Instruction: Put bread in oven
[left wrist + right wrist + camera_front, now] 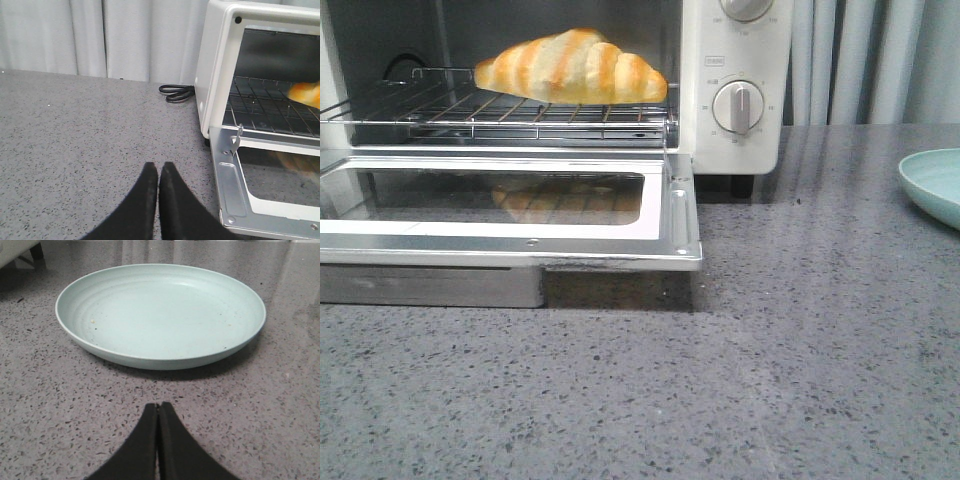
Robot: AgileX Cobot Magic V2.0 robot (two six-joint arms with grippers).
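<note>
Item: bread point(572, 68), a glossy golden-brown croissant-shaped roll with paler cream stripes. It is lying on the wire rack point(470, 110) inside the oven point(735, 90), toward the right half of the cavity. In the front view it is sitting at about 11 o'clock from the frame's centre. A faint reflection of it is showing in the glass of the door below.

Item: oven, a cream-white toaster oven. Its drop-down door point(510, 215) is hanging fully open, lying flat and level out toward the camera. A round knob point(737, 106) is showing on the control panel at the right of the cavity, with part of a second knob above it. One black foot is showing under the panel.

Item: plate point(160, 312), pale green, shallow, bare. It is resting on the speckled grey countertop point(770, 380), well apart from the oven, at 3 o'clock in the front view where only its edge is entering the frame.

Item: left gripper point(158, 167). Its black fingers are pressing together tip to tip, clenched on nothing, above bare countertop just beside the oven's left side. A black power cord point(176, 93) is lying coiled behind the oven's corner.

Item: right gripper point(158, 407). Its fingers are likewise pressing together, grasping nothing, near the plate's rim and not touching it.
</note>
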